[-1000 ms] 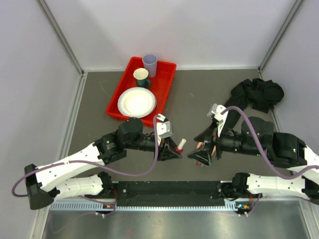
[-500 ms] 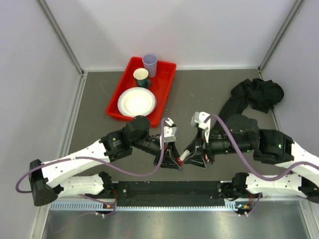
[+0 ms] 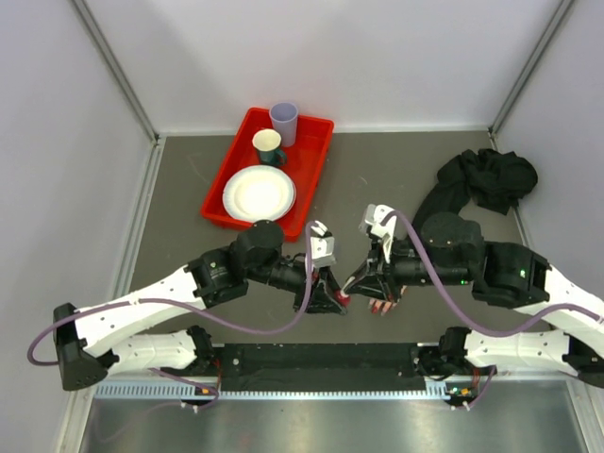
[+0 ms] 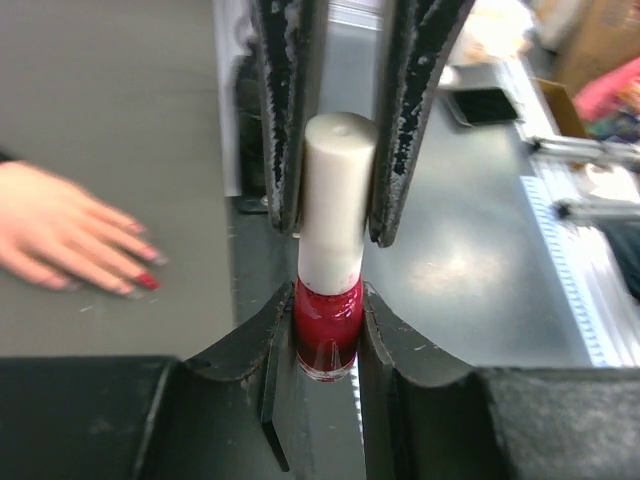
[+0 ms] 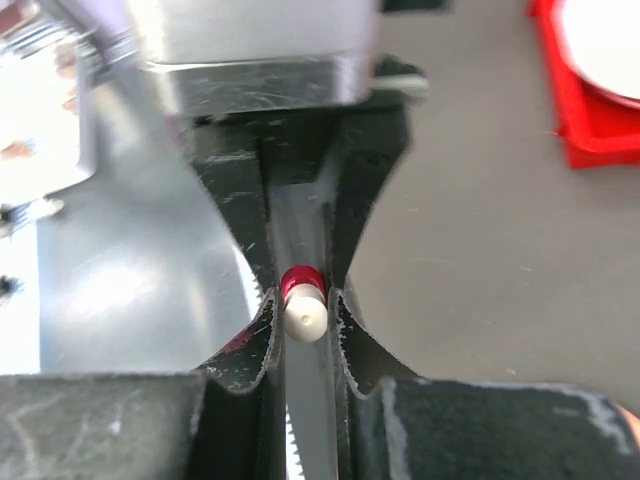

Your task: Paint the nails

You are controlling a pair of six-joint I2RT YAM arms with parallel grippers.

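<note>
Noted grey tabletop [image 3: 377, 179], white walls [image 3: 330, 57] | found left fingers [image 4: 245, 345] clamped on polish bottle [image 4: 327, 335], right fingers [image 5: 245, 345] closed around its white cap [image 4: 335, 190] | located nails [image 4: 147, 282] on mannequin hand [image 4: 60, 235] lying near | judged risk: cap slipping or bottle twisting loose, spilling polish.

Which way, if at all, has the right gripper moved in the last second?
Yes. In the top view the right gripper moved left, away from the black cloth, toward the left gripper; it is shut on the bottle cap.
</note>
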